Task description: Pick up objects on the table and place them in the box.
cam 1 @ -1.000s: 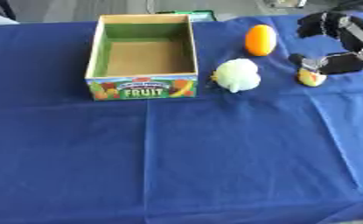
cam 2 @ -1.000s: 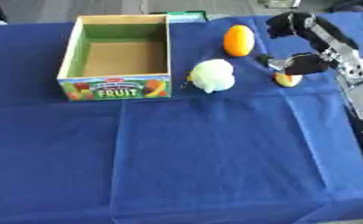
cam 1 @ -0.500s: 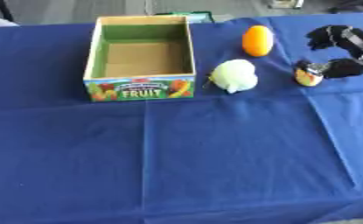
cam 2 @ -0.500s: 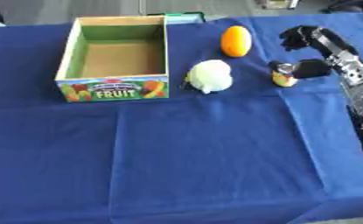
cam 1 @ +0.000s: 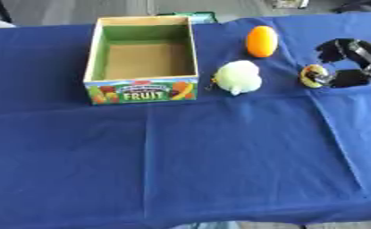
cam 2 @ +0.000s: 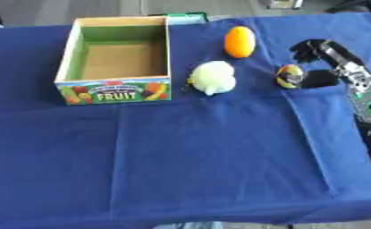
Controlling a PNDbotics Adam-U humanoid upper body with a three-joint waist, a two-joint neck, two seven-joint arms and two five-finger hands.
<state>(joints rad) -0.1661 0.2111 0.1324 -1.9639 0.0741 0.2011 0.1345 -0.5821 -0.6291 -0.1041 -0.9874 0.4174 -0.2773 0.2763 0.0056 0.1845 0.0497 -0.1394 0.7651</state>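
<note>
Three things lie out on the table [cam 1: 180, 170] and none is in the box [cam 1: 144, 53] yet — so, as I judge it, the whole task is left to do. Biggest first: the blue-covered table fills both views. On its far left part stands the box, open and bare inside, its fruit label toward me. Just right of the box's near corner sits a pale green round thing [cam 1: 238, 77], close to the box but apart from it. Beyond that, farther back and right, lies an orange oval fruit [cam 2: 240, 41], well clear of the others. Smallest is a yellow and red piece [cam 2: 289, 76] near the right edge.

My right hand [cam 2: 319, 60] comes in from the right with its fingers open to the right of that small piece — the thumb's tip across the front of it, the other fingers arching above and behind — but I cannot tell whether they touch it. My left hand shows in neither view.
</note>
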